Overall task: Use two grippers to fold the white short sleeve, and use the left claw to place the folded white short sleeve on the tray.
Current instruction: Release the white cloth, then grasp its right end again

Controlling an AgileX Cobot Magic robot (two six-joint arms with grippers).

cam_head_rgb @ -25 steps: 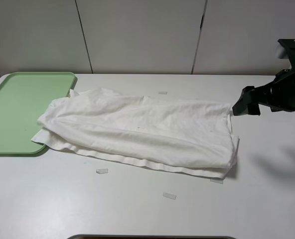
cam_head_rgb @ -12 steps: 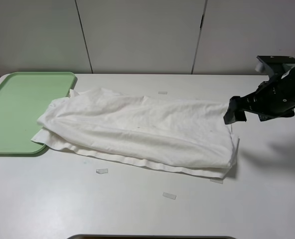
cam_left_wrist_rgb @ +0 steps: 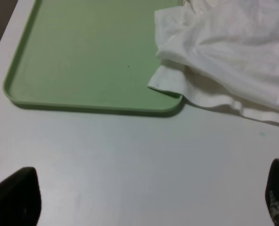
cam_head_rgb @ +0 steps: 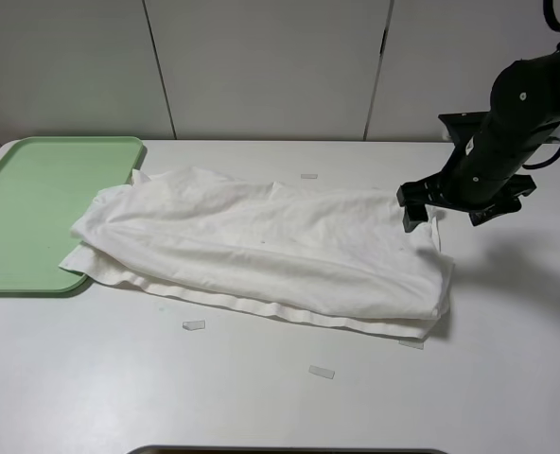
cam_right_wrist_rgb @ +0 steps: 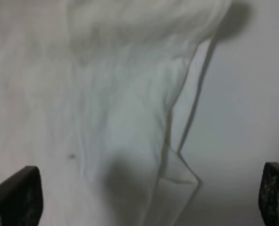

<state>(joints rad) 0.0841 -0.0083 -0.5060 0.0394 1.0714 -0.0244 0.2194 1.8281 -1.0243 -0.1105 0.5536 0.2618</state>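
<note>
The white short sleeve [cam_head_rgb: 261, 246] lies folded lengthwise on the tabletop [cam_head_rgb: 261, 397], its left end overlapping the tray [cam_head_rgb: 25, 218]. The right gripper [cam_head_rgb: 417, 208], jaws spread, hovers over the shirt's right end, evidently placed to seize that edge. The left gripper [cam_left_wrist_rgb: 139, 200], likewise spread and empty, waits above bare tabletop beside the tray.

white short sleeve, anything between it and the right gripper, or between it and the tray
Nothing visible does. The right gripper hangs open over the right end of the white short sleeve, and the shirt's left corner lies over the edge of the tray.
</note>
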